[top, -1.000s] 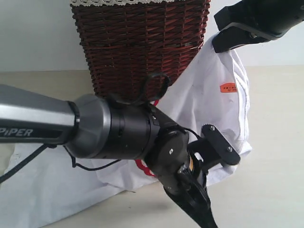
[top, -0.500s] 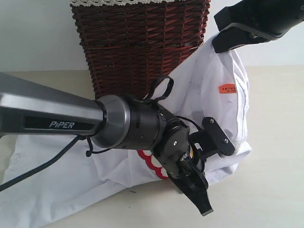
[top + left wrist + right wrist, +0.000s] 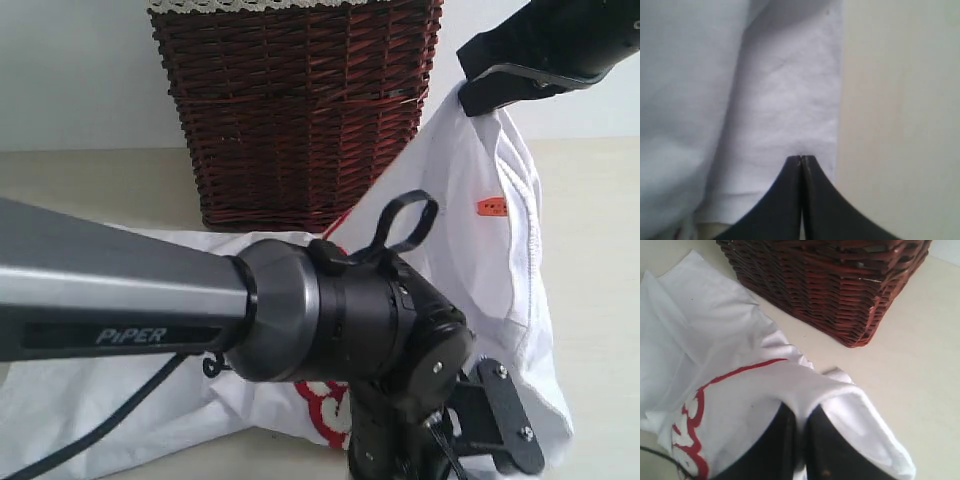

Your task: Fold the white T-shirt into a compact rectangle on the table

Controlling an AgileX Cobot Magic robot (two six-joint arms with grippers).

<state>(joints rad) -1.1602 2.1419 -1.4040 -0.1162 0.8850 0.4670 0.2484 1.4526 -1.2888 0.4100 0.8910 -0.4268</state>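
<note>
The white T-shirt [image 3: 450, 230] hangs from my right gripper [image 3: 500, 88] at the upper right and drapes down onto the table [image 3: 600, 300]. Its orange tag [image 3: 492, 206] and red-outlined lettering [image 3: 322, 400] show. In the right wrist view the right gripper [image 3: 800, 412] is shut on a fold of the shirt [image 3: 730, 390]. The left arm [image 3: 330, 320] fills the foreground, and its fingers run off the lower edge. In the left wrist view the left gripper [image 3: 801, 159] is shut, its tips at the edge of the shirt [image 3: 785, 100] beside bare table [image 3: 900, 120], nothing seen between them.
A dark red wicker basket [image 3: 300, 110] with a lace-trimmed liner stands at the back, right behind the shirt; it also shows in the right wrist view [image 3: 840, 285]. Bare table lies to the right of the shirt. The left arm's cable [image 3: 100, 430] hangs over the cloth.
The left arm has swung down and nearer, and its fingers have dropped below the exterior view's edge. The right gripper has drawn the shirt slightly right, the orange tag shifting with it.
</note>
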